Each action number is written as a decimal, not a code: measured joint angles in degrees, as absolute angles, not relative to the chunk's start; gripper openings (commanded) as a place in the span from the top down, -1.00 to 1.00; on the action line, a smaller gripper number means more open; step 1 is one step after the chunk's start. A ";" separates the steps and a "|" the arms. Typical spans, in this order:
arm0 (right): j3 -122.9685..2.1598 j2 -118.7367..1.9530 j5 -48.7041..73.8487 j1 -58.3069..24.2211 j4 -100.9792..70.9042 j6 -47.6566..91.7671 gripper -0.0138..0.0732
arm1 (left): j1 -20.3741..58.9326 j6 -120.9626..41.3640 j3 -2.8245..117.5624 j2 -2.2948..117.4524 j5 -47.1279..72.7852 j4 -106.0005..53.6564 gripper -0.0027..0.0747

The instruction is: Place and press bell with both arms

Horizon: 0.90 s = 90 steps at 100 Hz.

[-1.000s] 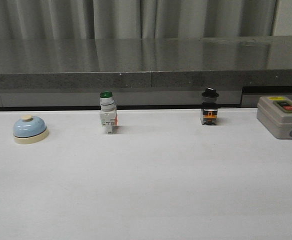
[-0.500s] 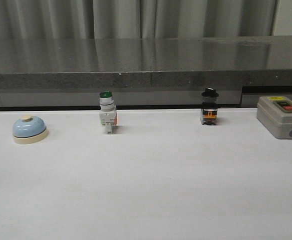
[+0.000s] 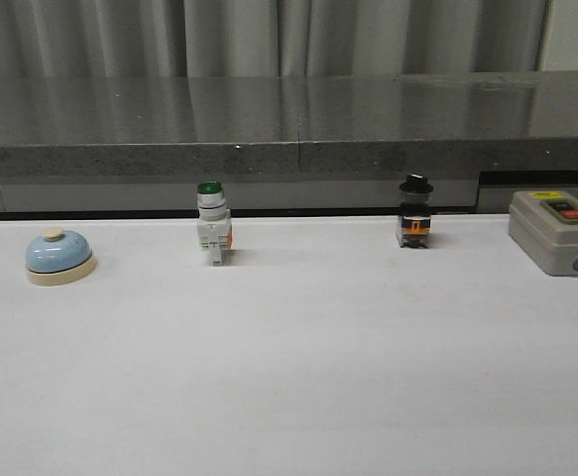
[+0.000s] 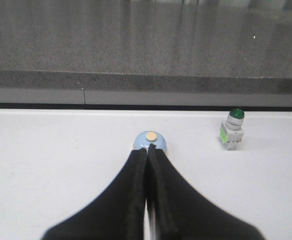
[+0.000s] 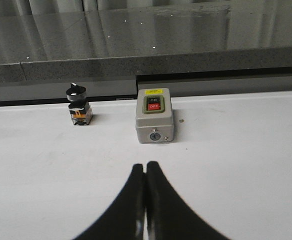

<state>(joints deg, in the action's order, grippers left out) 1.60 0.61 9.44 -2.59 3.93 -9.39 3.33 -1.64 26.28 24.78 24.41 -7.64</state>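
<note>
The light-blue bell [image 3: 59, 257] with a cream base and cream button stands at the far left of the white table. Neither arm shows in the front view. In the left wrist view my left gripper [image 4: 147, 148] is shut and empty, its tips lined up with the bell [image 4: 151, 139], which sits just beyond them and is partly hidden. In the right wrist view my right gripper [image 5: 146, 165] is shut and empty, over bare table short of the grey box.
A green-capped white push-button switch [image 3: 212, 222] stands mid-left at the back. A black-knobbed selector switch [image 3: 414, 211] stands mid-right. A grey box with coloured buttons [image 3: 559, 231] is at the far right. A dark stone ledge [image 3: 289, 129] runs behind the table [image 3: 298, 377].
</note>
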 measured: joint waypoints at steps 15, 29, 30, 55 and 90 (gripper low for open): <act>1.60 0.61 9.44 -2.59 3.93 -9.39 0.83 | 3.33 -1.64 36.07 36.44 31.42 -7.64 0.99; 1.60 0.61 9.44 -2.59 3.93 -9.39 0.83 | 3.33 -1.64 42.21 46.30 34.29 -7.64 0.99; 1.60 0.61 9.44 -2.59 3.93 -9.39 0.83 | 3.33 -1.64 42.44 47.16 34.45 -7.64 0.99; 1.60 0.61 9.44 -2.59 3.93 -9.39 0.83 | 3.33 -1.64 46.51 59.63 34.92 -7.64 0.98; 1.60 0.61 9.44 -2.59 3.93 -9.39 0.83 | 3.33 -1.64 46.67 65.76 35.14 -7.42 0.00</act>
